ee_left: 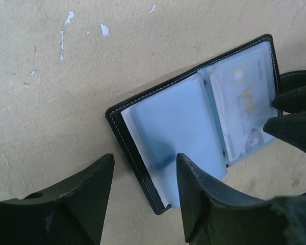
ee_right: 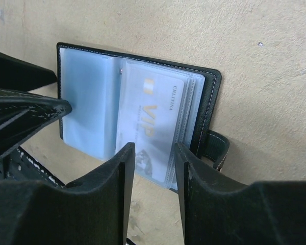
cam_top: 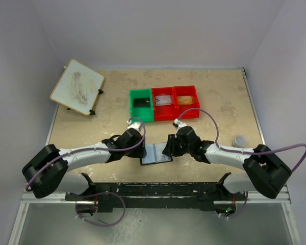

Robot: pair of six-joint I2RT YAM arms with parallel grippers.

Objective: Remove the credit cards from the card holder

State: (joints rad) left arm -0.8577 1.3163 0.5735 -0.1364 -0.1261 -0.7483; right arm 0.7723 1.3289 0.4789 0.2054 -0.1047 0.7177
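The card holder (cam_top: 157,154) lies open on the table between my two grippers, black outside with pale blue sleeves inside. In the left wrist view its left half (ee_left: 176,127) shows no card. Its right half holds a pale credit card with gold "VIP" lettering (ee_right: 153,115), also seen in the left wrist view (ee_left: 242,104), inside a clear sleeve. My left gripper (ee_left: 145,171) is open and straddles the holder's left edge. My right gripper (ee_right: 154,155) is open, its fingers either side of the VIP card's near edge. The black tab (ee_right: 217,148) sticks out at the right.
A green bin (cam_top: 141,105) holds a dark card. Two red bins (cam_top: 174,102) behind the holder each hold a card. A whiteboard (cam_top: 77,87) lies at the back left. A small grey object (cam_top: 239,141) sits at the right.
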